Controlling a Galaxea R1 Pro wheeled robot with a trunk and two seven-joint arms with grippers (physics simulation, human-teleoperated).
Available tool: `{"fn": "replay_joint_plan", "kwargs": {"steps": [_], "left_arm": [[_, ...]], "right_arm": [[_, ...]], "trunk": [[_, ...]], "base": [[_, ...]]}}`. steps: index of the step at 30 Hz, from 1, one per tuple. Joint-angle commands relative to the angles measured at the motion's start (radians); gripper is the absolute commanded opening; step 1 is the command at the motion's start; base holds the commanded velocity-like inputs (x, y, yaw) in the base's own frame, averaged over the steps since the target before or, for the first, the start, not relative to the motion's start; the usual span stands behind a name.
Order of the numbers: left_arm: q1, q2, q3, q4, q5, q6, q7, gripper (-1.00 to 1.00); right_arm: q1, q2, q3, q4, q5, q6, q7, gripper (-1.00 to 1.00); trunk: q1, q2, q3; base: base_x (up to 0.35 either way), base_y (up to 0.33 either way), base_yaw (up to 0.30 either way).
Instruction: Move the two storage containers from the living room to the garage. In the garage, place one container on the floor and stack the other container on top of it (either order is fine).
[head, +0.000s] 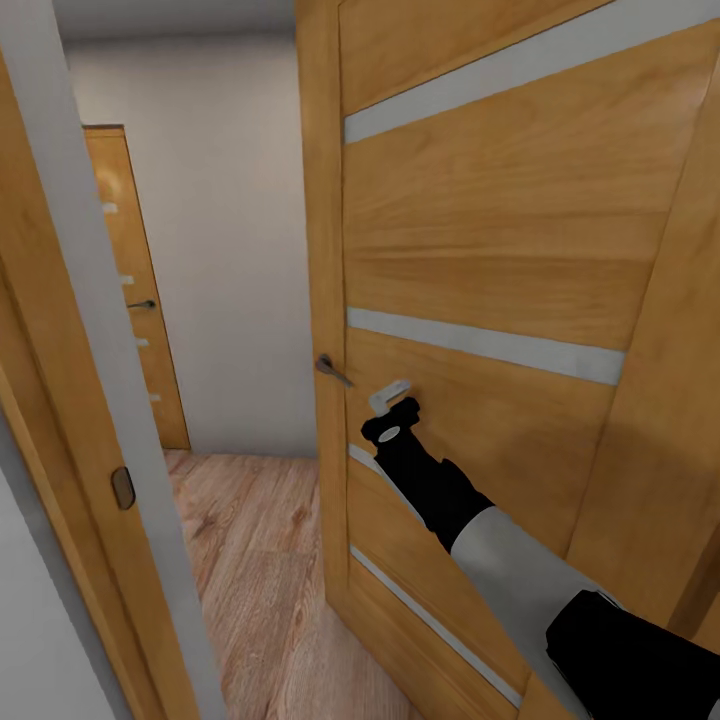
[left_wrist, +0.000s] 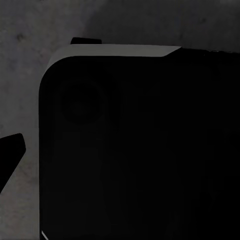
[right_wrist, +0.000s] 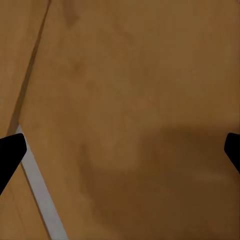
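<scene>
The two storage containers are out of view. My right gripper (head: 392, 402) reaches forward at the end of its black and grey arm, close against the face of an open wooden door (head: 480, 240), just right of and below the door's handle (head: 330, 370). In the right wrist view the right gripper (right_wrist: 120, 150) is open, its dark fingertips (right_wrist: 10, 152) far apart at the picture's edges with bare door wood between them. In the left wrist view my left gripper (left_wrist: 120, 150) hangs in front of a dark rounded part of my own body, with one fingertip (left_wrist: 11, 152) showing out wide.
The door frame (head: 80, 380) with its latch plate (head: 122, 487) stands close on the left. Between frame and door a narrow strip of light wood-plank floor (head: 260, 570) runs to a pale wall (head: 230, 250). A second, closed wooden door (head: 135, 300) stands at the back left.
</scene>
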Motion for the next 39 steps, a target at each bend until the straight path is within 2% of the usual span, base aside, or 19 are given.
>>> {"fn": "replay_joint_plan", "kwargs": {"steps": [1, 12, 30, 39], "left_arm": [[0.0, 0.0, 0.0, 0.0, 0.008, -0.002, 0.0, 1.0], [0.0, -0.001, 0.0, 0.0, 0.008, -0.001, 0.0, 1.0], [0.0, 0.0, 0.0, 0.0, 0.007, -0.002, 0.0, 1.0], [0.0, -0.001, 0.002, 0.0, 0.008, -0.002, 0.002, 1.0]], "right_arm": [[-0.001, 0.0, 0.002, -0.001, 0.013, 0.01, -0.006, 1.0], [-0.001, 0.0, 0.003, -0.001, 0.013, 0.012, -0.015, 1.0], [-0.001, 0.0, 0.004, -0.001, 0.016, 0.012, -0.018, 1.0], [-0.001, 0.0, 0.004, 0.001, 0.015, 0.012, -0.04, 1.0]], "trunk": [[0.0, -0.001, -0.001], [0.0, -0.001, -0.001], [0.0, -0.001, -0.001], [0.0, -0.001, -0.001]], "base": [[0.0, 0.0, 0.0], [0.024, 0.0, 0.0], [0.292, 0.0, 0.0], [0.053, 0.0, 0.0]]}}
